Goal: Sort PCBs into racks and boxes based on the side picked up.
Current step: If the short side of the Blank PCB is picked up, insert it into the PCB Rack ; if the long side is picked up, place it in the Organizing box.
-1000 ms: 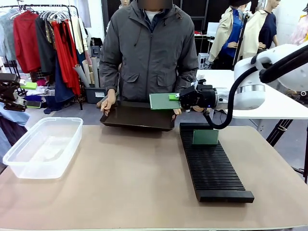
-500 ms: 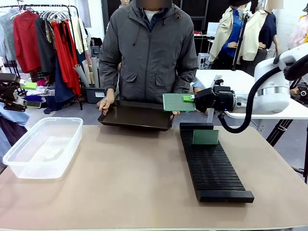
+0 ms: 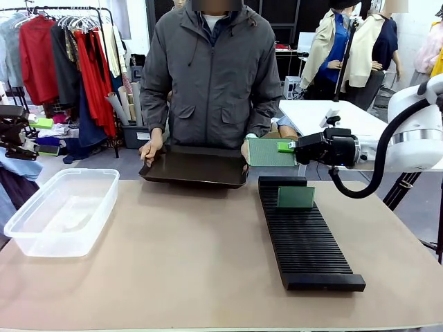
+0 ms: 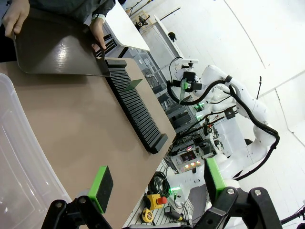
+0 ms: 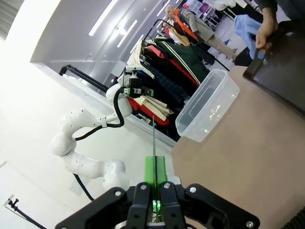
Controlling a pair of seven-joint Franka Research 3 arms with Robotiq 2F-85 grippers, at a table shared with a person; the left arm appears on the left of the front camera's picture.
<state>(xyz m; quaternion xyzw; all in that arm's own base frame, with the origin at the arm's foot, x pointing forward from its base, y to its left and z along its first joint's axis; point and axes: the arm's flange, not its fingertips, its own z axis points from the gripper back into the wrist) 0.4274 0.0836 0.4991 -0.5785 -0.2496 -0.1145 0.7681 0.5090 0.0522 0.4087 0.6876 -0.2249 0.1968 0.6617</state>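
My right gripper point(image 3: 286, 146) is shut on the edge of a PCB point(image 3: 270, 151), held tilted in the air with its lighter dotted face toward the front camera, above the far end of the black rack point(image 3: 304, 235). In the right wrist view this PCB point(image 5: 154, 138) shows edge-on between the shut fingers. Another PCB point(image 3: 295, 197) stands upright in a slot near the rack's far end. The clear box point(image 3: 59, 211) sits at the table's left. My left gripper point(image 4: 157, 179) is open with nothing between its green pads point(image 4: 101, 181), above the box point(image 4: 19, 157).
A person at the far side holds a dark shallow tray point(image 3: 194, 167) by both ends at the table's edge, one hand close to the held PCB. The brown tabletop point(image 3: 180, 256) lies between box and rack. A white table point(image 3: 387, 145) stands behind right.
My right gripper has carried the PCB to the right, away from the tray and over the rack's far end. The person's tray shifted slightly left.
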